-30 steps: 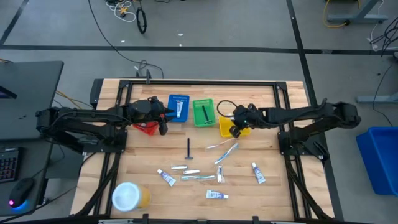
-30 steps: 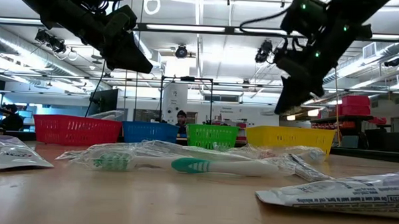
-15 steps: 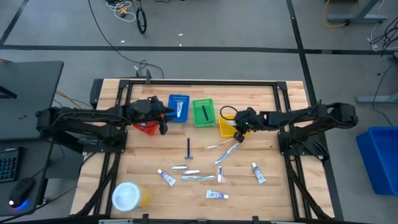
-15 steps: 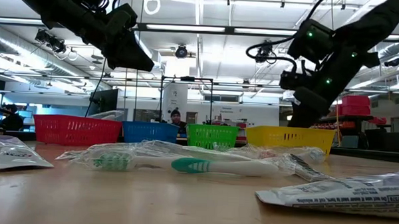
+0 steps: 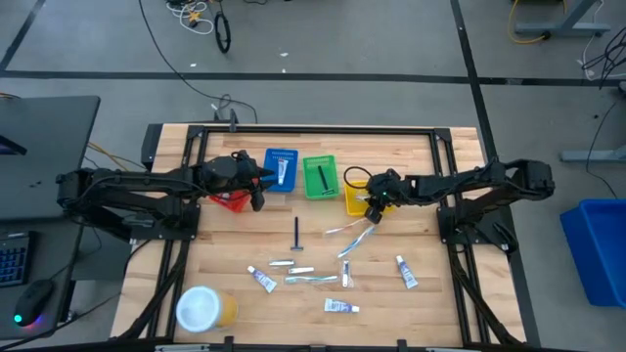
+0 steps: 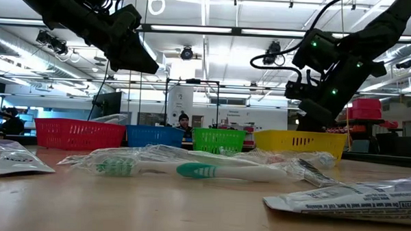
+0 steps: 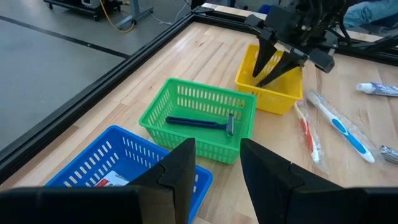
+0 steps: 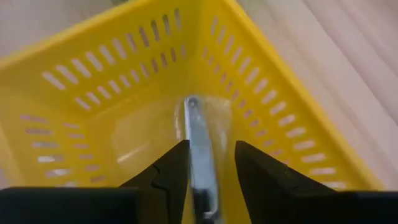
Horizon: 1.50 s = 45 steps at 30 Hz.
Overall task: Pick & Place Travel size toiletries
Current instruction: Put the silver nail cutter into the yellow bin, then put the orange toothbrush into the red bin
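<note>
I hold the right gripper down inside the yellow bin at one o'clock on the table, fingers parted around a slim silver item, releasing it for sorting. The left gripper waits over the red bin, fingers apart, empty.

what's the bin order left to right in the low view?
red bin → blue bin → green bin → yellow bin
</note>
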Available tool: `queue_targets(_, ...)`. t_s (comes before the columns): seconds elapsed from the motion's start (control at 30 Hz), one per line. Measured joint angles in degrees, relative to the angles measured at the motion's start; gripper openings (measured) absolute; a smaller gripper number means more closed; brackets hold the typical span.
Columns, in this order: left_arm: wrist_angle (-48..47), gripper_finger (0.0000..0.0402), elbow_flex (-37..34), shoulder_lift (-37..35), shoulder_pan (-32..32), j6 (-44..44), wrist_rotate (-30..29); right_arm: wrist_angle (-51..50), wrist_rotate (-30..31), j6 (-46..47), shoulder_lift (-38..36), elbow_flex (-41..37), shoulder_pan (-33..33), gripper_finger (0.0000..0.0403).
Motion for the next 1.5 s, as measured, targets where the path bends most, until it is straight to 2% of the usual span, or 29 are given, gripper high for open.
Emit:
queue_targets(0.23,0.00,0.0135,0.00,-0.02,0.00,-0.46,-0.01,8.03,-0.04,-3.33,0.00,0.22,0.00,0.0175)
queue_targets(0.37,0.00,0.0135,0.00,-0.02,0.00,-1.47,0.00,7.83,-0.62,-5.76,0.00,3.20,0.10,0.0190)
queue_targets(0.67,-0.02,0.0135,-0.02,-0.02,0.00,-2.67,0.01,11.81,-14.11,-7.93,0.15,7.39,3.21,0.0189)
queue_targets(0.83,0.00,0.0135,-0.02,-0.01,0.00,-2.64,0.00,12.06,-16.05,-8.10,3.68,7.39,7.70,0.0180)
queue_targets(0.97,0.14,0.0135,-0.02,0.00,0.00,-2.64,0.00,15.92,-16.05,-11.72,7.61,7.66,11.31,0.0182)
queue_targets(1.07,0.42,0.0135,-0.02,-0.01,0.00,-2.64,-0.02,13.56,-15.44,-14.24,10.25,10.38,12.57,0.0189)
queue_targets(1.2,0.60,0.0135,-0.02,0.00,0.00,-2.80,-0.02,2.92,-13.90,-15.13,12.82,17.78,12.50,0.0196)
queue_targets(1.33,0.65,0.0135,-0.02,-0.02,0.00,-2.80,-0.02,-5.37,-15.44,-18.46,16.48,24.58,12.35,0.0194)
queue_targets(1.5,0.66,0.0135,-0.02,-0.01,0.00,-2.80,-0.02,-6.46,-17.45,-20.85,21.98,27.36,12.17,0.0176)
